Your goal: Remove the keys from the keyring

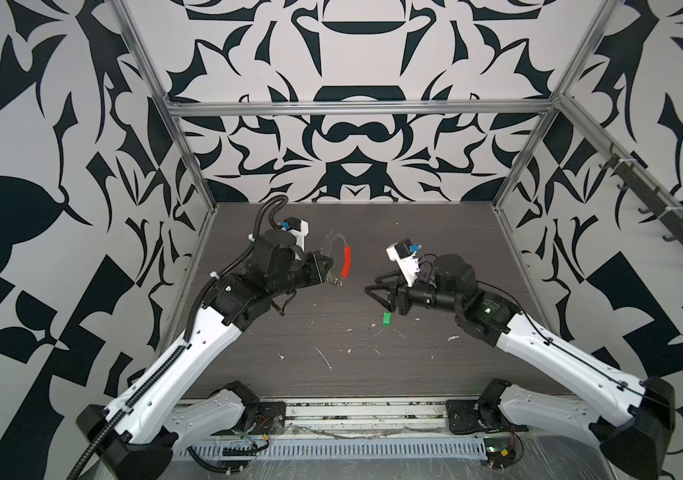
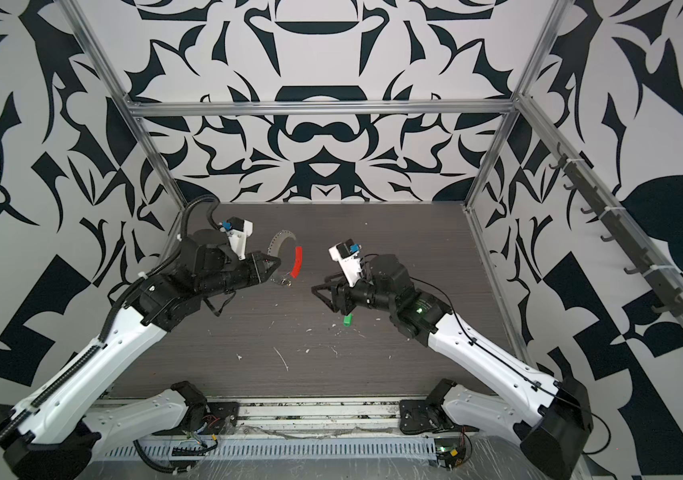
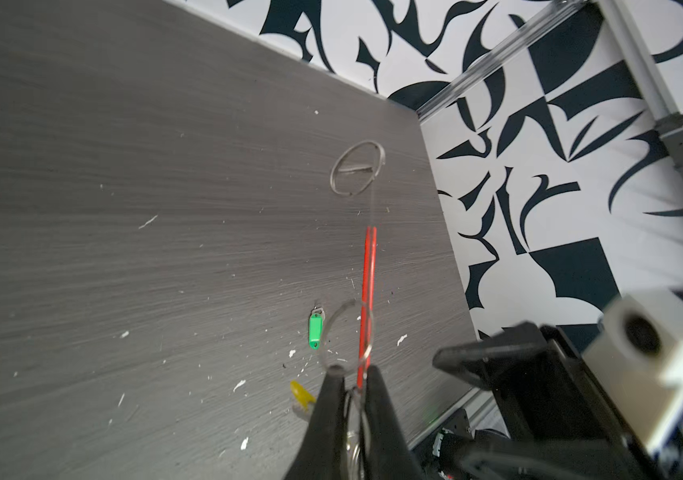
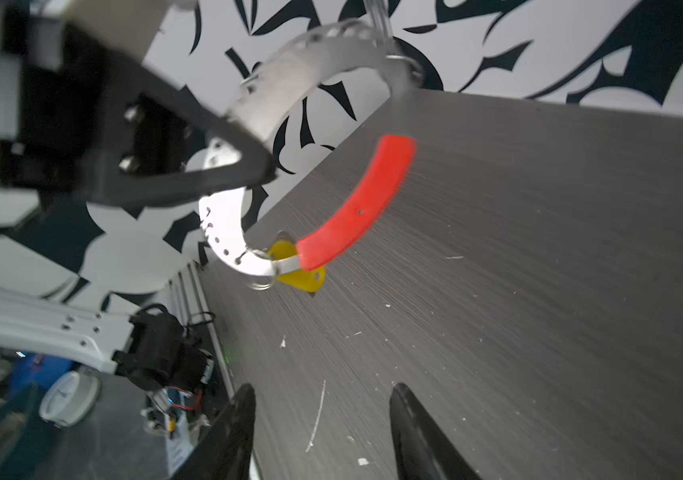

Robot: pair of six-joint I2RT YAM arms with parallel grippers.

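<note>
My left gripper clamps the keyring; its yellow key hangs at nine o'clock from my right gripper in a top view, jaws parted, empty, the free arm

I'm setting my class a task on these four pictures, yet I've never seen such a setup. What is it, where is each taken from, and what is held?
A robot with two arms works over a dark table, each arm ending in a gripper. Two pictures look down on the whole scene; two come from cameras on the arms' wrists. The left gripper is shut on the keyring, a pale curved strip with a red end, held above the table. A yellow key hangs at it, seemingly attached. The right gripper is open and empty. A green key lies loose on the table near it.
</note>
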